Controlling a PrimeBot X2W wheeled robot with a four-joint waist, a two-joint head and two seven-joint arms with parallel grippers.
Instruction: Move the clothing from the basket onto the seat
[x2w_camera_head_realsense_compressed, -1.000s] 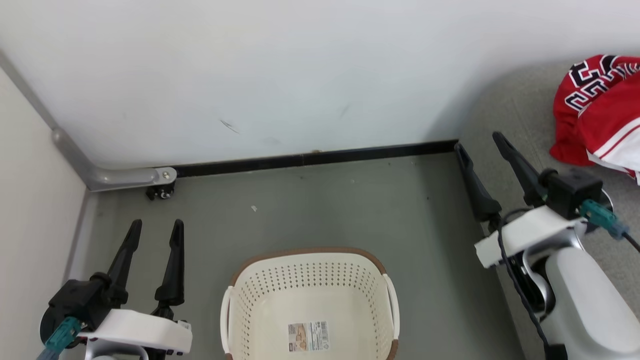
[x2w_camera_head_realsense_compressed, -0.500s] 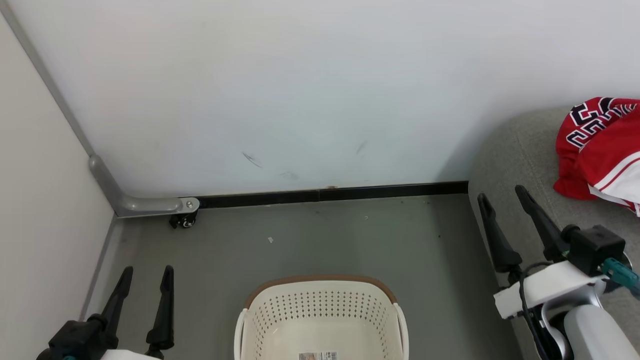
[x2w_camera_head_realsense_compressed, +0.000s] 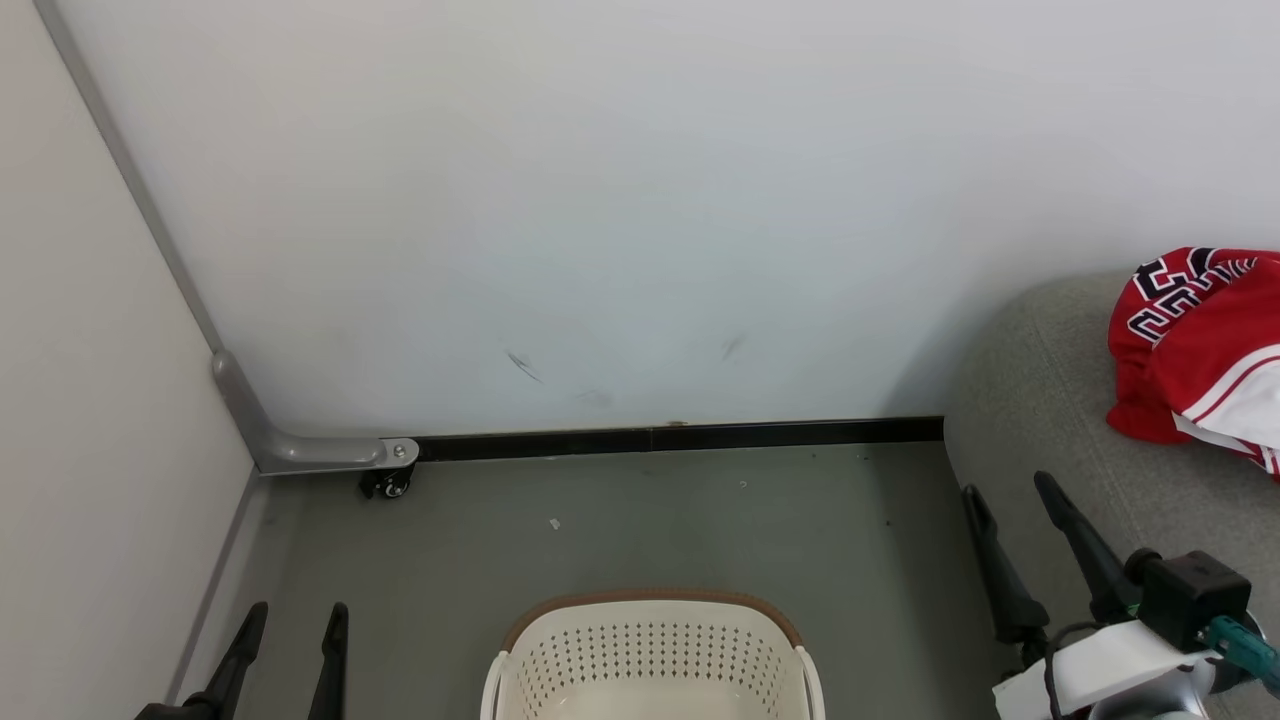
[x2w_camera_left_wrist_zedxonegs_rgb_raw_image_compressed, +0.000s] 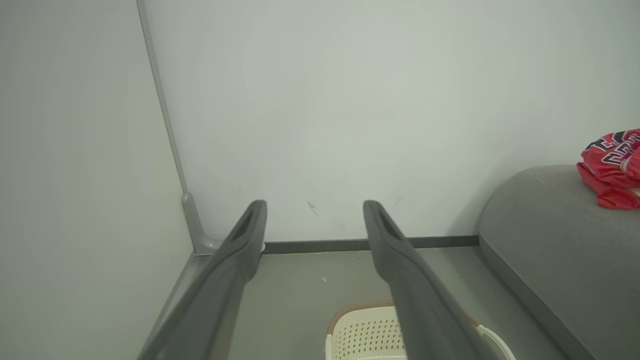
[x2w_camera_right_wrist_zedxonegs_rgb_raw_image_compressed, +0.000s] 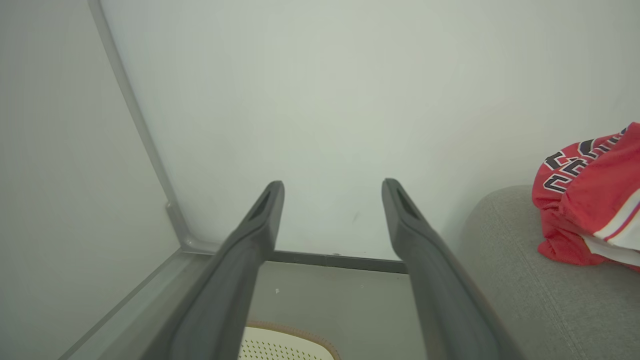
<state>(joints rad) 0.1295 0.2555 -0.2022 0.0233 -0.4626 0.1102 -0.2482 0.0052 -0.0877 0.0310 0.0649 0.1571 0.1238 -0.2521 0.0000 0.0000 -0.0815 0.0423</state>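
Pointing up from the bottom edge of the head view, the left gripper (x2w_camera_head_realsense_compressed: 298, 615) has its two dark fingers spread well apart with nothing between them. Its wrist view shows the same wide gap, with bare wall and floor seen through it. The right gripper (x2w_camera_head_realsense_compressed: 1008, 487) stands just as wide and holds nothing, one finger seen against the floor's edge and the other against the seat.

Between the two grippers sits the basket (x2w_camera_head_realsense_compressed: 650, 597), cut off by the bottom edge so that just its brown rim and perforated cream back wall show. It rests on the grey floor (x2w_camera_head_realsense_compressed: 650, 510), apart from either gripper.

On the right gripper's outer side, and running on ahead of it, is the seat (x2w_camera_head_realsense_compressed: 1050, 400), grey fabric with a rounded corner. The clothing (x2w_camera_head_realsense_compressed: 1200, 350) lies on that seat, ahead of the right gripper and to its outer side, well apart from its fingertips and far from the basket. The lettered jersey (x2w_camera_head_realsense_compressed: 1160, 290) is at the back, and the plain red garment (x2w_camera_head_realsense_compressed: 1215, 365) with white bands lies partly over it on the nearer side.

Ahead of the left gripper, a small black caster (x2w_camera_head_realsense_compressed: 390, 486) sits under a grey metal bracket (x2w_camera_head_realsense_compressed: 320, 455) at the foot of the wall. A black skirting strip (x2w_camera_head_realsense_compressed: 680, 437) runs from there to the seat, and the pale wall (x2w_camera_head_realsense_compressed: 600, 200) rises behind everything.
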